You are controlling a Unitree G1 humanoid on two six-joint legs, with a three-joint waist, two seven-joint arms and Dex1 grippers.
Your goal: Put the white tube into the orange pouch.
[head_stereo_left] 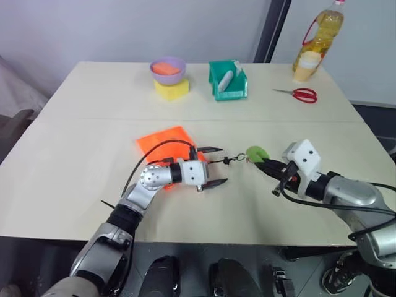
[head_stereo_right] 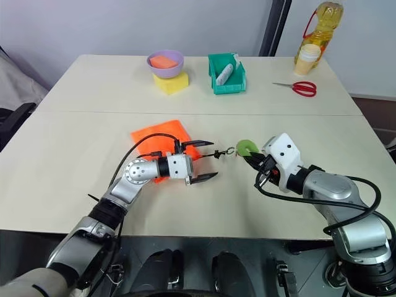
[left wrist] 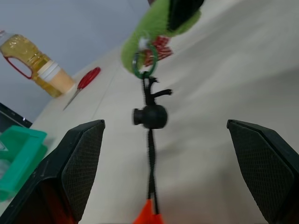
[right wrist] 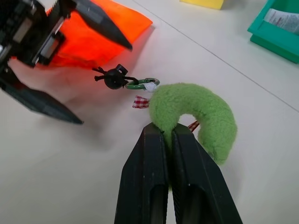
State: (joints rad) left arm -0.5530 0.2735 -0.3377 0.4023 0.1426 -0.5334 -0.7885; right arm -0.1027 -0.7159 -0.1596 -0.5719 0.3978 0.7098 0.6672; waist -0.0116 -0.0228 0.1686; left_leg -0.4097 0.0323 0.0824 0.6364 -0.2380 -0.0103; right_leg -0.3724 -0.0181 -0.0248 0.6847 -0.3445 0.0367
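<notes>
The orange pouch (head_stereo_left: pixel 162 140) lies flat near the table's middle, partly under my left wrist. Its thin dark cord runs right through a black stopper (left wrist: pixel 149 116) to a fuzzy green tag (head_stereo_left: pixel 256 152). My right gripper (right wrist: pixel 166 129) is shut on that tag's edge and holds it well above the table. My left gripper (head_stereo_left: pixel 222 165) stands open and level, with one finger on each side of the cord and the stopper between them, touching neither. The white tube is in the green bin.
At the back stand a green bin (head_stereo_left: pixel 230 94) holding a plain grey-white tube (head_stereo_left: pixel 225 78), a purple bowl (head_stereo_left: pixel 168 67) on a yellow block (head_stereo_left: pixel 171 90), red scissors (head_stereo_left: pixel 301 94) and an oil bottle (head_stereo_left: pixel 318 42). Bare tabletop surrounds both grippers.
</notes>
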